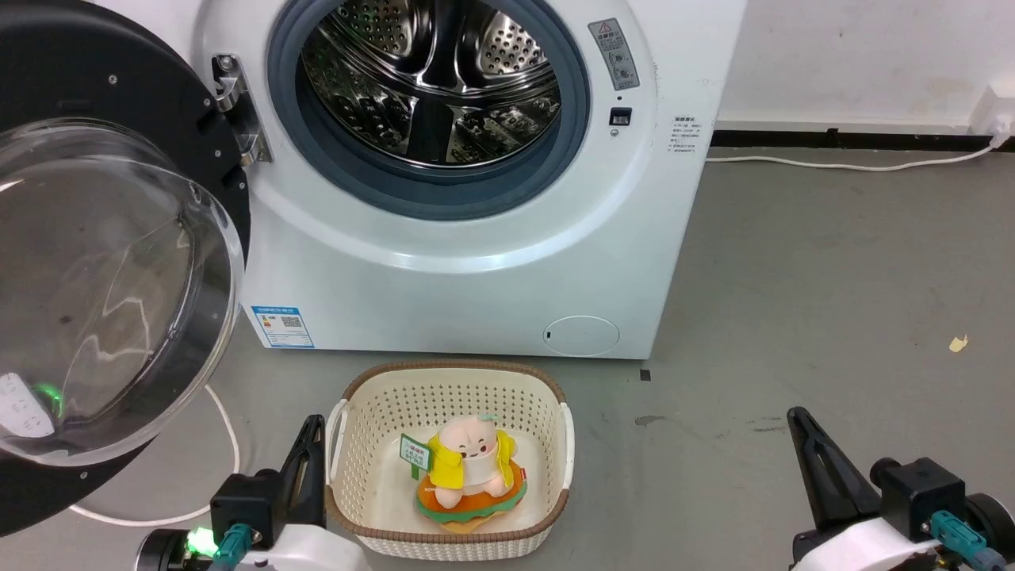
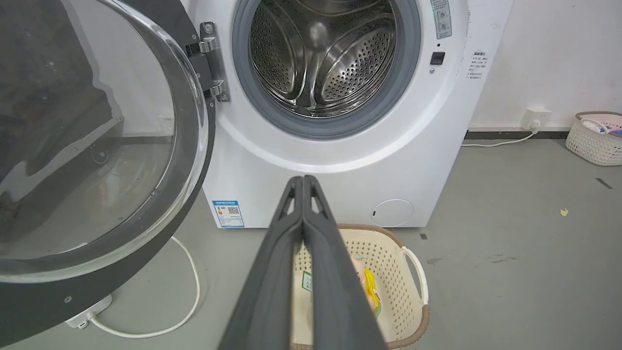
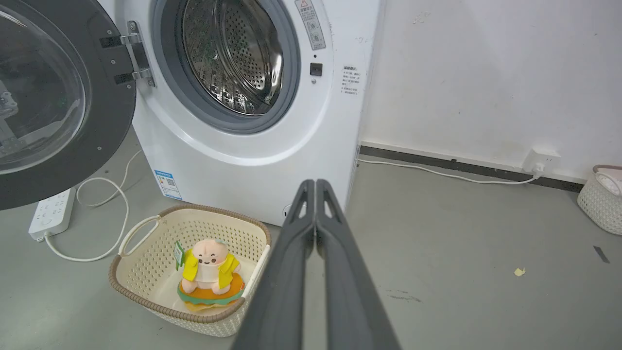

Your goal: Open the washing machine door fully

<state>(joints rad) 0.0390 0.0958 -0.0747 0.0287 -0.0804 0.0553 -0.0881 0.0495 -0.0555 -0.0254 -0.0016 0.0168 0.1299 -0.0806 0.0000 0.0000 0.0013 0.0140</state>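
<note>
Washing machine door (image 1: 111,277), where does it stand?

— Swung out to the left on its hinge (image 1: 238,111), away from the white washing machine (image 1: 476,285), with its glass bowl facing the head camera. The steel drum (image 1: 432,71) and its grey rubber ring (image 1: 444,198) lie uncovered.

And the tools?

— The left tool (image 2: 302,181) has its fingers pressed together with nothing between them, and the right tool (image 3: 316,183) likewise. In the head view both sit low. The left one is just beside the handle of a cream basket (image 1: 452,371); the right one is well apart from it.

What do the wrist views add?

— The right wrist view brings in a white power strip (image 3: 51,214) on the floor below the door's lower rim, and a wall socket (image 3: 542,159). The left wrist view brings in a second basket (image 2: 595,141) by the wall, far to the right.

The room?

— Grey floor (image 1: 793,277), white wall (image 3: 486,73) with a dark skirting. The cream basket holds a plush toy (image 1: 472,468) and stands just before the machine, not touching it.

Room to move?

— The door's rim hangs near the left tool. Right of the machine the floor runs to the wall, crossed by a white cable (image 1: 833,165), with a small yellow scrap (image 1: 958,343) lying on it.
</note>
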